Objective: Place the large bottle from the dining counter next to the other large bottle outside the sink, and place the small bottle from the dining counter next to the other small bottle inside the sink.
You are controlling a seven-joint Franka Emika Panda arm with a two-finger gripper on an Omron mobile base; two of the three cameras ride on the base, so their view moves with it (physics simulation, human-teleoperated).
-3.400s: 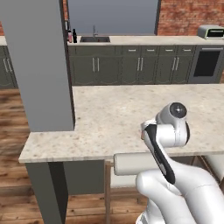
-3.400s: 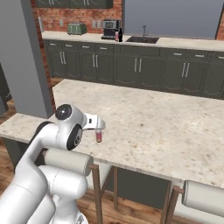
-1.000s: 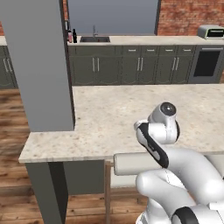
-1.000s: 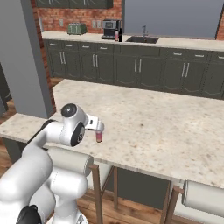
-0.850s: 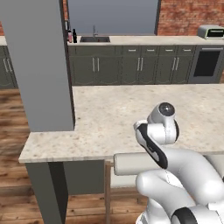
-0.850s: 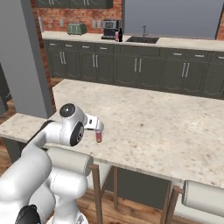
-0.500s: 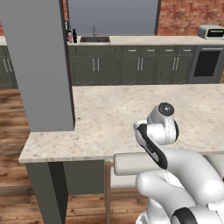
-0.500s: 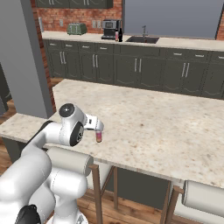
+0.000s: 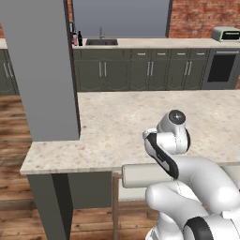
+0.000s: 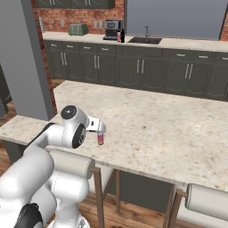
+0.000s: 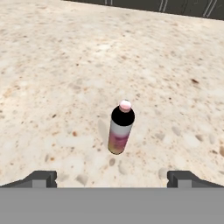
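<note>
The small bottle (image 11: 121,128), short and pinkish with a dark band and a pale cap, stands upright on the speckled dining counter (image 11: 52,65). My gripper (image 11: 112,180) is open above and behind it, one fingertip to each side, touching nothing. From the right base, the small bottle (image 10: 100,138) stands just under the gripper (image 10: 99,129) near the counter's front edge. Far off, the black large bottle (image 9: 79,38) stands beside the pink large bottle (image 9: 74,38), left of the sink (image 9: 101,42). What lies inside the sink is hidden.
A wide grey pillar (image 9: 47,70) rises from the dining counter's (image 9: 108,122) left end. Padded stools (image 10: 209,200) stand under its front edge. The back worktop carries a toaster (image 10: 78,29) and a coffee machine (image 10: 111,30) over dark cabinets.
Since a few seconds ago the hand has shifted slightly toward the small bottle. Over the last second the arm has shifted slightly, mostly at the elbow.
</note>
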